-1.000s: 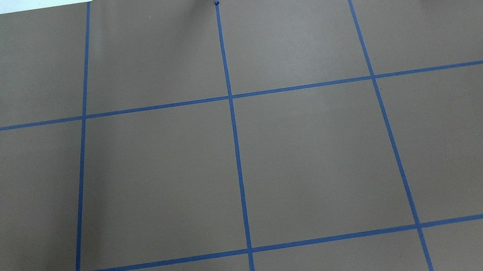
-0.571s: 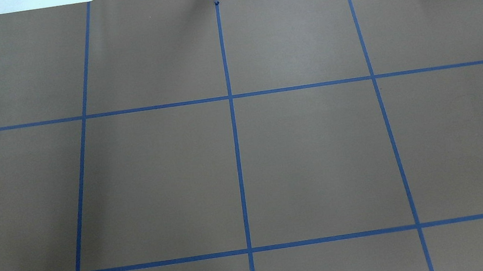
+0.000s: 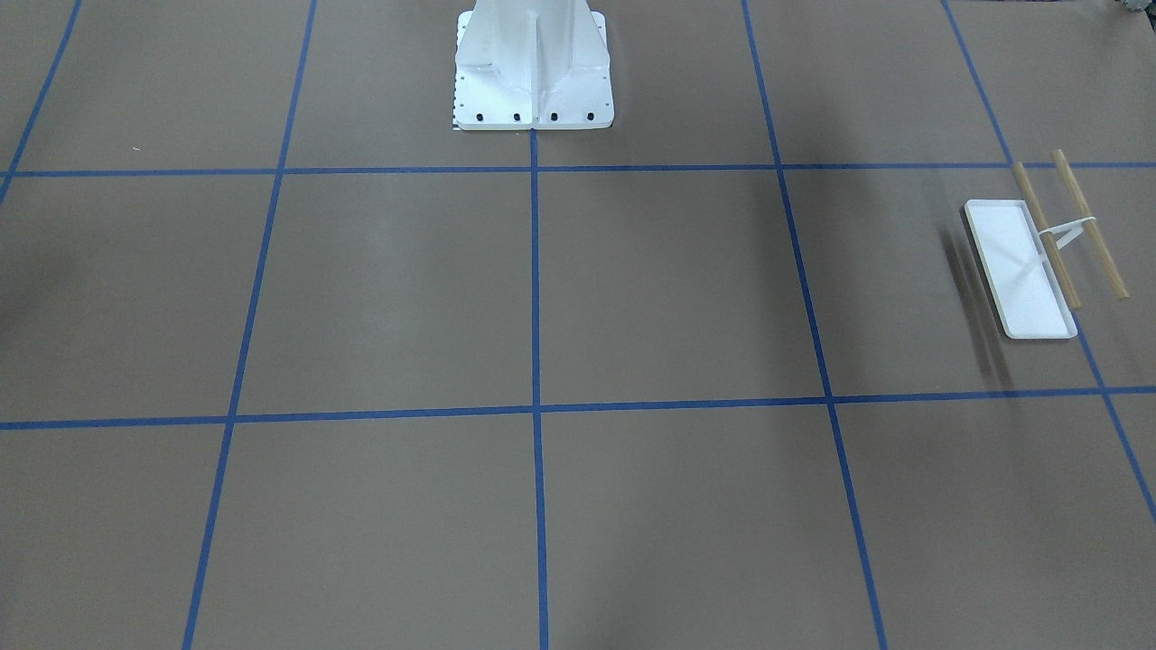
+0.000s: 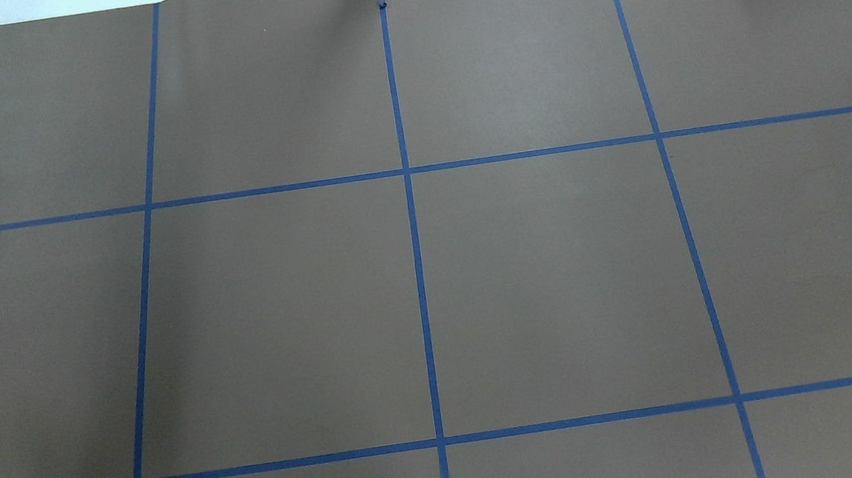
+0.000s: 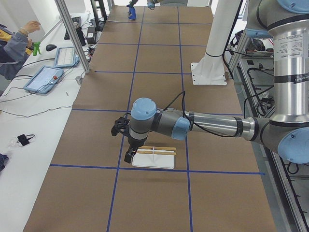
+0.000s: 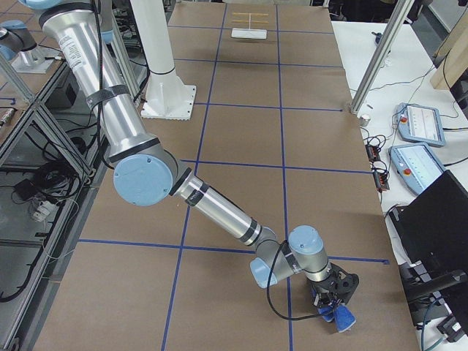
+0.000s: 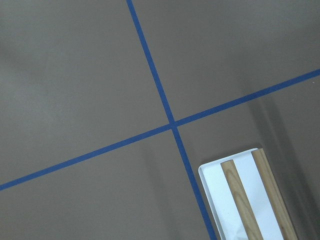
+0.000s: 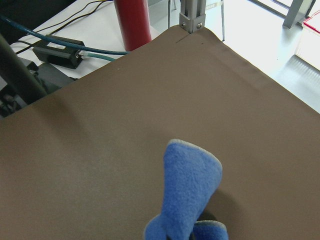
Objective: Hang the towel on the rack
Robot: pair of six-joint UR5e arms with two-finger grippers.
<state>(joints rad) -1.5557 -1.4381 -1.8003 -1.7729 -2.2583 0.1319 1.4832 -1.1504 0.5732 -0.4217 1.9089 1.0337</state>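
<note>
I had the brown paper-covered table [image 3: 668,289] in front of me, marked into big squares by blue tape lines [image 3: 535,271], with the white robot pedestal [image 3: 533,63] bolted at the top centre of the front-facing view. The rack [image 3: 1016,262] stood at the right of that view, its white tray base flat on the paper and its two wooden bars running parallel above it. The left gripper [image 5: 129,155] hung just beside the rack's near end in the left side view; I could not tell how its jaws stood. The towel [image 6: 338,316] was well apart from the rack, at the opposite end of the table, in the lower right of the right side view. There it was bunched under the right gripper [image 6: 333,303]. The right wrist camera showed its blue cloth rising in a folded peak from the bottom edge, with that pincer clenched on it. Along the table ran a white bench with tablets [image 6: 420,121] and a laptop [image 6: 435,219]. A person's arm [image 5: 14,48] showed at the upper left of the left side view.
</note>
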